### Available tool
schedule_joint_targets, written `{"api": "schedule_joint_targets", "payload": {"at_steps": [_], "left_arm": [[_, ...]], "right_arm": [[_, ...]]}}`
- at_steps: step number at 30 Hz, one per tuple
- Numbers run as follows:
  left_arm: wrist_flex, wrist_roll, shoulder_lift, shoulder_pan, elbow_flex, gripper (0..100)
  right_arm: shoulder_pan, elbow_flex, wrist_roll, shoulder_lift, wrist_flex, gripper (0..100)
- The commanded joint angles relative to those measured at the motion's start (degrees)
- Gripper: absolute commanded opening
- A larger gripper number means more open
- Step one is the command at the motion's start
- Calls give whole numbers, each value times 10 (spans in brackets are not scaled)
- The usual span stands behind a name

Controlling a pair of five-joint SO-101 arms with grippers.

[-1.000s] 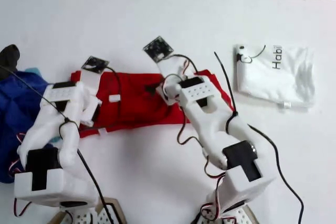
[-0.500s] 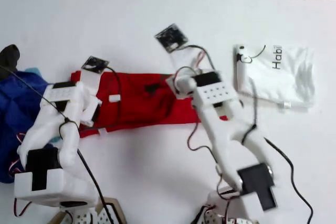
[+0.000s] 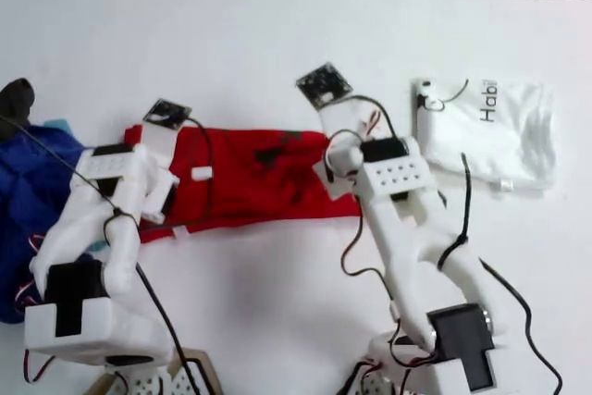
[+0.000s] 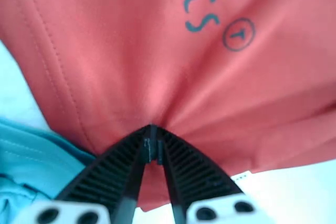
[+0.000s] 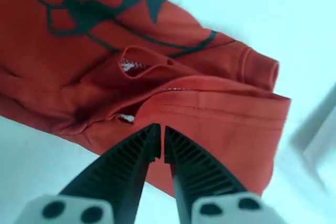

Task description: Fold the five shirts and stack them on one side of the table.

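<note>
A red shirt (image 3: 240, 182) lies as a long folded strip across the middle of the table. My left gripper (image 3: 165, 203) sits at its left end, next to the blue pile. In the left wrist view this gripper (image 4: 151, 141) is shut on the red shirt (image 4: 157, 51), and the cloth puckers at the tips. My right gripper (image 3: 335, 178) hovers over the strip's right end. In the right wrist view this gripper (image 5: 159, 139) is shut, just above the hem of the red shirt (image 5: 79, 40), with no cloth between the tips.
A folded white shirt (image 3: 483, 131) lies at the right side of the table. A heap of blue cloth (image 3: 32, 191) sits at the left edge, with light blue fabric (image 4: 31, 150) beside the red shirt. The table (image 3: 277, 34) shows bare white behind the arms.
My right arm has swung to the right along the red strip, from its middle to its right end. The left arm has kept still.
</note>
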Motion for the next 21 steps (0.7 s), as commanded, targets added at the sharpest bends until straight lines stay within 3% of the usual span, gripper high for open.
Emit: {"api": "schedule_joint_targets", "payload": {"at_steps": [1,6,14,21], "left_arm": [[-14,3,-7,-2,1,27],[-14,3,-7,-2,1,27],[-14,3,-7,-2,1,27],[-14,3,-7,-2,1,27]], "right_arm": [[-3,19,-6,-31,-36,20],[-11,37,-10,-31,-92,20],[-83,30,-11,34,-135,20],[-78,-29,-11,110,-178,20]]}}
